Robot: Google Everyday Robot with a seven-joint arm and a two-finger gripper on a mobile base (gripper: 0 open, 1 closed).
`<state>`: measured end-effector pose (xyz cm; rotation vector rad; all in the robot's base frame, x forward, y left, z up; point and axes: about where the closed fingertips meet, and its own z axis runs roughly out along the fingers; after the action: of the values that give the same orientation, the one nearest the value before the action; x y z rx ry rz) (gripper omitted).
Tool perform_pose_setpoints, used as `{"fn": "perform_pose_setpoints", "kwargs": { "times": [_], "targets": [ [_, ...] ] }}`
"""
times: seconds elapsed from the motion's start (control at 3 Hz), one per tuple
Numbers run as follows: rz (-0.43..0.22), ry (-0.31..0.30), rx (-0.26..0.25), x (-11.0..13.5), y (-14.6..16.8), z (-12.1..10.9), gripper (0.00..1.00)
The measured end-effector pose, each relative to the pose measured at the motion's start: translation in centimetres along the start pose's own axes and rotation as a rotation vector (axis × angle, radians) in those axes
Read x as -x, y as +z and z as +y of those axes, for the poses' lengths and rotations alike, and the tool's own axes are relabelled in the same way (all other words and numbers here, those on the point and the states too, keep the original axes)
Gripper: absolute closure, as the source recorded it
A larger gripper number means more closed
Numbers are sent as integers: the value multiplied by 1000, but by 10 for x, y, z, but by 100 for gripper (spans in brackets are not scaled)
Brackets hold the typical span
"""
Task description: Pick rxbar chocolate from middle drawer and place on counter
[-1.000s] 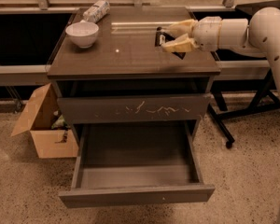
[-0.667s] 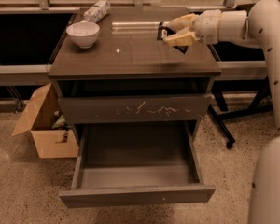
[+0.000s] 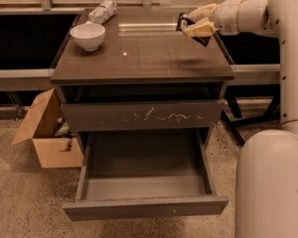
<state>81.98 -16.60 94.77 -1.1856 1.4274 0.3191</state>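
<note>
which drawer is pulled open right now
The middle drawer, plain-fronted, is pulled out and empty; the scratched drawer front above is pushed in. The gripper holds the rxbar chocolate over the counter.

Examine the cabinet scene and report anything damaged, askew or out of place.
Whitish scratches mar the upper drawer front. The middle drawer hangs open, empty. The tool holds the rxbar chocolate above the counter, right rear.
</note>
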Motion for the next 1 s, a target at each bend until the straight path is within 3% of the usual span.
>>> {"fn": "perform_pose_setpoints", "kwargs": {
  "times": [0.33, 1.0],
  "targets": [
    [28, 20, -37, -7, 1, -15, 60],
    [60, 52, -60, -19, 4, -24, 13]
  ]
}}
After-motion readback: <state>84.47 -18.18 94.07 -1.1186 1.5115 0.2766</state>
